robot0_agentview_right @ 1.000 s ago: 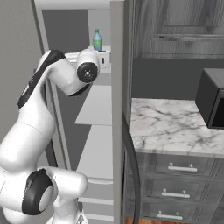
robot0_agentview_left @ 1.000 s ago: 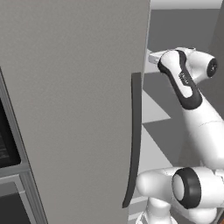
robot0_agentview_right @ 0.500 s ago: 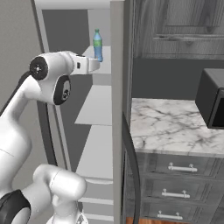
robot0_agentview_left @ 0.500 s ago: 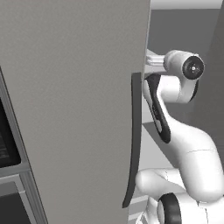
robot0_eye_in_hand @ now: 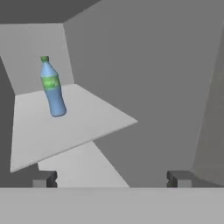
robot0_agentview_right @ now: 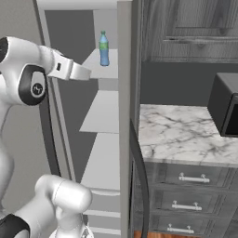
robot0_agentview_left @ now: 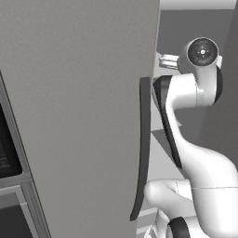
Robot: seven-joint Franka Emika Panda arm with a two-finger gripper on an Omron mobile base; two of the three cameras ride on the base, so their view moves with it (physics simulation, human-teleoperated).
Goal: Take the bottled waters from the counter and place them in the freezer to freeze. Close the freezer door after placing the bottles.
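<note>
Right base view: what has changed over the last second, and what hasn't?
The gripper has drawn back out of the freezer, away from the blue bottle, with jaws open and nothing held. The bottle stays upright on the upper shelf, where it was. The freezer door, counter and base have not moved.

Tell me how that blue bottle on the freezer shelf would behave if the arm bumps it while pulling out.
The blue bottle stands upright on the shelf, tall and slim on a narrow base, so a nudge near its green cap would probably tip it. Its round body would likely roll once down. The open pincer sits clear of it, so a straight pull-back looks safe.
</note>
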